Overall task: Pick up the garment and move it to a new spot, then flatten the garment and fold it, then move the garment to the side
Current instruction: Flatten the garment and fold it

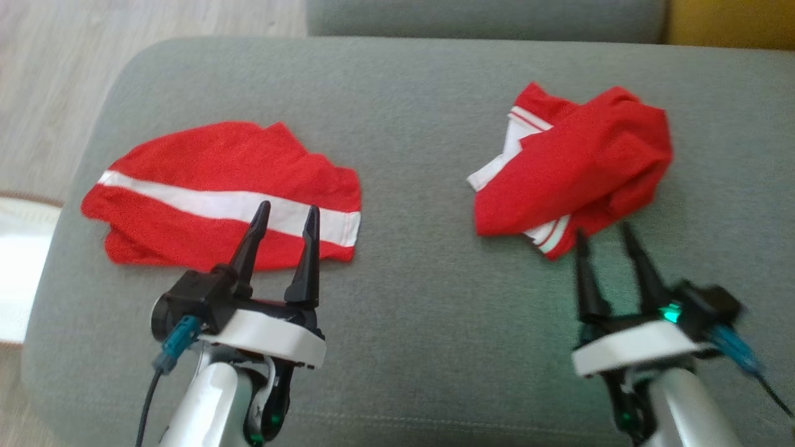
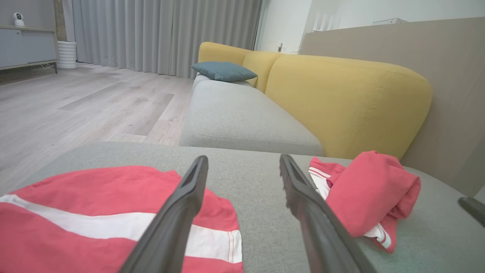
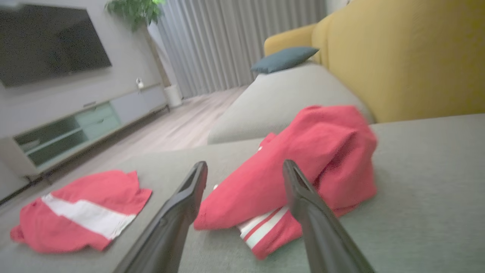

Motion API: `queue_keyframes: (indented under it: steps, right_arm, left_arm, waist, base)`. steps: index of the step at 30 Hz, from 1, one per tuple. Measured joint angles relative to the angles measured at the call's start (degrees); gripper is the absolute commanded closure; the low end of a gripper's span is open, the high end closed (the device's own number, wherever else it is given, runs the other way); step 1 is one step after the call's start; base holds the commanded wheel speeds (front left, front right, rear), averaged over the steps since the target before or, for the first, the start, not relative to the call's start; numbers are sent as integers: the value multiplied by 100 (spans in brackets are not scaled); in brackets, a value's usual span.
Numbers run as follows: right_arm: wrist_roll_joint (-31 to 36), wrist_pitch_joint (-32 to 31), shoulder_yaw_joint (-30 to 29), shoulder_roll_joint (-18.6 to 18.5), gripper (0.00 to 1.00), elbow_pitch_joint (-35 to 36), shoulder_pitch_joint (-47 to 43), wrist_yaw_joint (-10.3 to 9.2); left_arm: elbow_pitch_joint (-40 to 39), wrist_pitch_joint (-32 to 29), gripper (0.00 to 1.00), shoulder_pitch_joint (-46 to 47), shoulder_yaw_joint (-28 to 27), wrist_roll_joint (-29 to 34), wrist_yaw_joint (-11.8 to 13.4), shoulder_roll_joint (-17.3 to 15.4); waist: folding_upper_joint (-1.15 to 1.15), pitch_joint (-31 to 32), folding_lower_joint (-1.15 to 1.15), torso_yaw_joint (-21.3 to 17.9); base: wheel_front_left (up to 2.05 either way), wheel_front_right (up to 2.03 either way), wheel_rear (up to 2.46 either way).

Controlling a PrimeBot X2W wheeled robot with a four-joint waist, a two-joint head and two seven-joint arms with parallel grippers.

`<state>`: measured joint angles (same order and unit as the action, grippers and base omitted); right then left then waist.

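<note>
Surface: You are working over a wide grey woven-fabric sofa seat (image 1: 422, 124), padded and soft. A pale wood-look floor (image 1: 56, 74) lies beyond its left edge.
Head view, task thing: The crumpled red garment with thin white stripes (image 1: 590, 161) sits bunched on the right half of the seat. A flat red garment with a broad white band (image 1: 205, 161) lies well apart on the left half and looks already folded.
Head view, right arm: Your right end effector (image 1: 604, 231) has its fingers spread wide with nothing between them. The tips are at the heap's near hem, and I cannot tell whether they touch it.
Head view, left arm: Your left end effector (image 1: 288, 211) is likewise spread and empty, above the near edge of the flat red garment.
Key relation: The crumpled red garment lies straight ahead of the right fingers. Its long axis runs diagonally from near-left to far-right, and I judge your right arm the nearer.
Left wrist view: The heap sits off to the right of these fingers, limp knit doubled over itself. Behind it are a mustard-yellow upholstered backrest (image 2: 341, 98), a teal cushion (image 2: 223, 71) and grey pleated curtains (image 2: 163, 34).
Right wrist view: The heap fills the gap ahead of the fingers, with its striped hem lowest and nearest. A dark television (image 3: 49, 41) hangs above a low cabinet (image 3: 83, 125). This picture is soft.
</note>
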<state>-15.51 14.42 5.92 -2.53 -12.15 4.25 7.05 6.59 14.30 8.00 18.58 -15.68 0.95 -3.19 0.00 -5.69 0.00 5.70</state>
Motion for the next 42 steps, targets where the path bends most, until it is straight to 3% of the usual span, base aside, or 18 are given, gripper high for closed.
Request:
queue_keyframes:
  steps: [8, 16, 22, 23, 24, 29, 34, 42]
  right_arm:
    - [864, -541, 508, -8, 0, -1183, 993, 0]
    - [1674, -850, 248, -21, 0, -2071, 1411, 1]
    - [1922, -1095, 2, -27, 0, -2419, 1667, 1]
    - [1924, -1132, -3, -27, 40, -2460, 1696, 1]
    - [1942, -1149, -4, -27, 100, -2492, 1720, 1]
    - [1834, -988, 31, -36, 100, -2493, 1784, 1]
    - [1235, -500, 237, -41, 100, -2258, 1926, 1]
    - [505, -294, 971, -81, 100, -1693, 3150, 1]
  left_arm:
    - [64, 0, 0, 67, 127, -3, -53, 35]
    - [47, 0, 0, 248, 292, -211, 9, 45]
    - [-14, 0, 0, 279, 328, -290, 64, 46]
    - [-23, 0, 0, 285, 326, -302, 64, 46]
    - [-30, 0, 0, 293, 326, -312, 64, 46]
    - [-16, 0, 0, 419, 326, -312, 104, 48]
    - [16, 0, 0, 481, 325, -312, 105, 51]
    - [27, 0, 0, 375, 281, -372, 109, 51]
  waist:
    - [0, -291, 0, 410]
    - [0, -541, 0, 764]
    - [0, -731, 0, 894]
    - [0, -767, 0, 901]
    - [0, -801, 0, 907]
    - [0, -836, 0, 883]
    - [0, -636, 0, 811]
    - [0, -280, 0, 707]
  base:
    - [0, 0, 0]
    - [0, 0, 0]
    - [0, 0, 0]
    - [0, 0, 0]
    - [0, 0, 0]
    - [0, 0, 0]
    - [0, 0, 0]
    - [0, 0, 0]
